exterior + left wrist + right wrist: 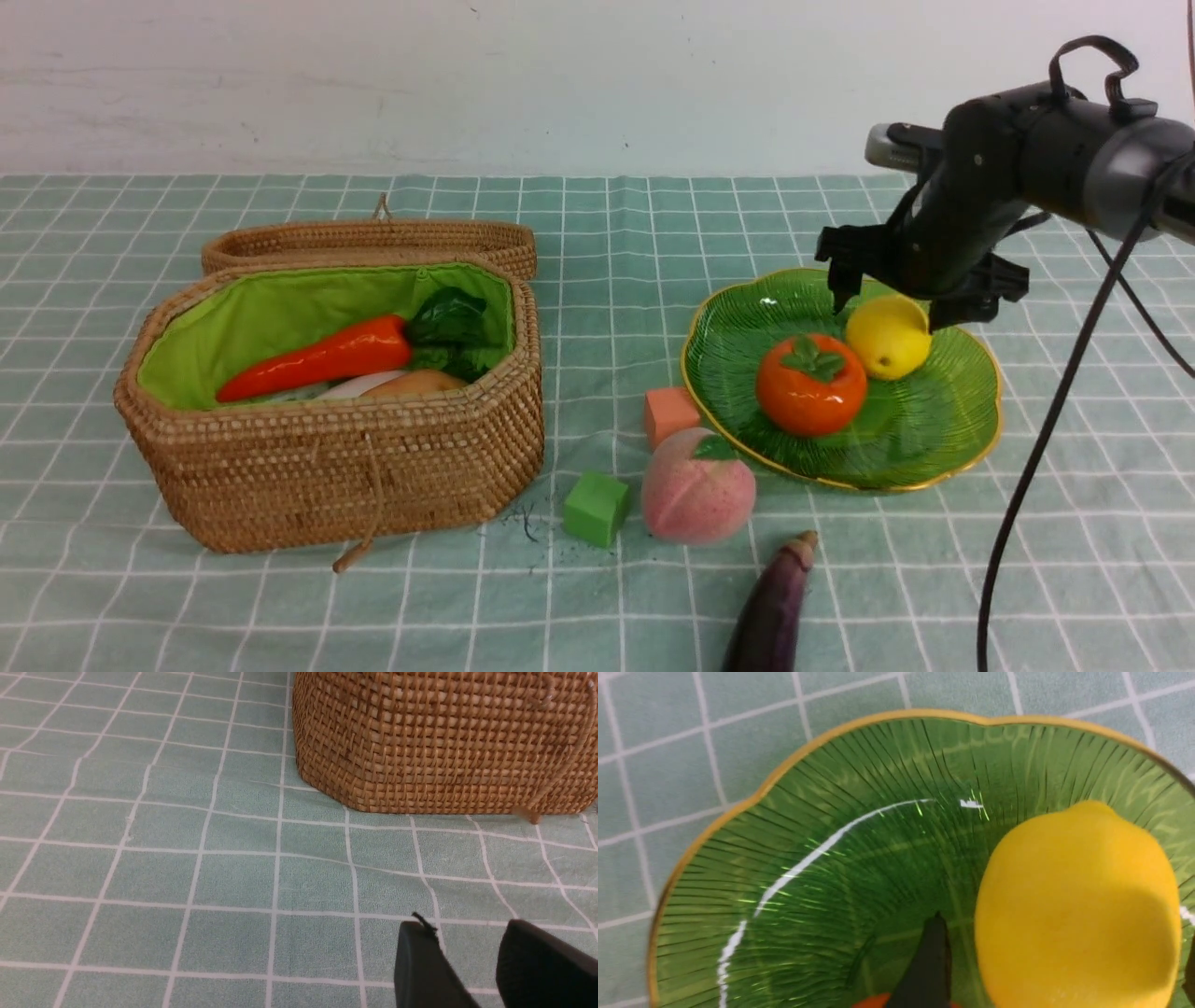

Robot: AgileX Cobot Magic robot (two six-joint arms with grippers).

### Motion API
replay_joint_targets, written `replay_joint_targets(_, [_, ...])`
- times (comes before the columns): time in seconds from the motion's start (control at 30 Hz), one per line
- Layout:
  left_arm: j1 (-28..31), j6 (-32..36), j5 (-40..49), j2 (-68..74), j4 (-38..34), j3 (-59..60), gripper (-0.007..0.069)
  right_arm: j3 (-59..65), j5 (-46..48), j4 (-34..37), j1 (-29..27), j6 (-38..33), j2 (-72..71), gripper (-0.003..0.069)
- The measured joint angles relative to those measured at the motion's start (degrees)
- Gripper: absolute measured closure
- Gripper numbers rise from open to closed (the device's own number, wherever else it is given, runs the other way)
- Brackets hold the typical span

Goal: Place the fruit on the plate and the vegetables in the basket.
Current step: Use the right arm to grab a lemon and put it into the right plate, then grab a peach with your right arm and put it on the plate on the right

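Lemon (887, 336) is seen lying on the green plate (747, 317), beside the persimmon (810, 385). The right claw (887, 313) is open over the lemon, with one jaw on each side and a gap showing, so nothing is gripped. The left claw (467, 935) is parted a little and empty, low beside the basket (336, 467). A red pepper is seen inside the basket. The peach (697, 485) is found on the bench (187, 607), just in front of the plate, to the left of the right claw and closer to the robot. The eggplant (770, 611) is laid even nearer, its long body pointed away from the robot. The right arm is judged nearer to both.
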Motion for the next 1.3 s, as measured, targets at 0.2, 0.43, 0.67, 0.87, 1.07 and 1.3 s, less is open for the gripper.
replay_joint_targets(0.2, [0.0, 0.0, 0.0, 0.0, 0.0, 0.0, 0.0386, 0.0, 5.95, 0.41, 0.26, -2.42, -5.92, 0.0062])
replay_joint_targets(0.43, [0.0, 0.0, 0.0, 0.0, 0.0, 0.0, 0.0386, 4.7, 12.3, 0.88, 6.72, -6.95, -16.42, 0.0077])
replay_joint_targets(0.67, [0.0, 0.0, 0.0, 0.0, 0.0, 0.0, 0.0386, 16.4, 9.59, 4.51, 17.8, -3.95, -24.26, 0.0077])
replay_joint_targets(0.87, [0.0, 0.0, 0.0, 0.0, 0.0, 0.0, 0.0386, 18.17, 5.5, 8.3, 24.03, -2.78, -21.94, 0.005])
replay_joint_targets(1.07, [0.0, 0.0, 0.0, 0.0, 0.0, 0.0, 0.0386, 18.24, 4.31, 7.91, 24.7, 0.36, -17.83, 0.0032])
replay_joint_targets(1.3, [0.0, 0.0, 0.0, 0.0, 0.0, 0.0, 0.0386, 18.24, 3.37, 3.22, 24.52, 3.38, -13.15, 0.0032])
